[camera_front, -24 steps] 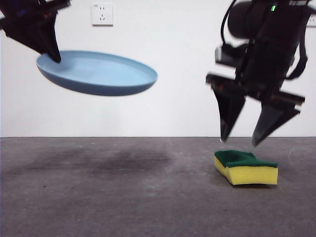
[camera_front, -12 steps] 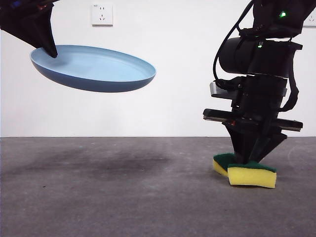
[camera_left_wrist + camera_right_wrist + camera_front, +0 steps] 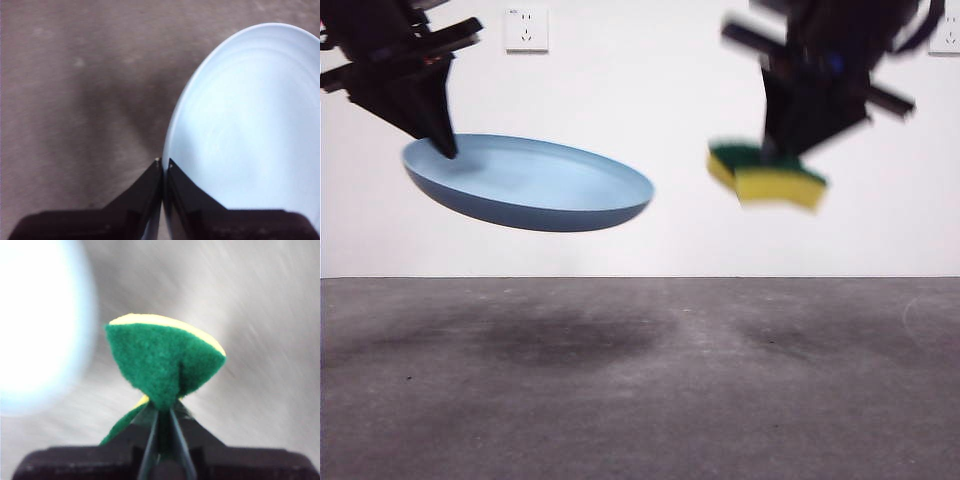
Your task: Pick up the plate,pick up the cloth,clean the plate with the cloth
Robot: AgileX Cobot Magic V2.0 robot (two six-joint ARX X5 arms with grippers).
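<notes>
The light-blue plate [image 3: 530,183] hangs tilted in the air at the left of the front view. My left gripper [image 3: 445,145] is shut on its left rim; the left wrist view shows the jaws pinched on the rim of the plate [image 3: 250,125]. My right gripper [image 3: 788,150] is high at the upper right, blurred, and shut on the cloth [image 3: 767,175], a yellow sponge with a green layer. In the right wrist view the cloth [image 3: 162,357] is squeezed between the jaws, green side facing the camera, with the plate [image 3: 40,325] as a pale blur beside it.
The grey table [image 3: 640,380] lies below both arms with nothing standing on it in view. A white wall with a socket [image 3: 526,29] is behind.
My right gripper has closed on the cloth and lifted it off the table to plate height. The plate has moved a little lower and to the right.
</notes>
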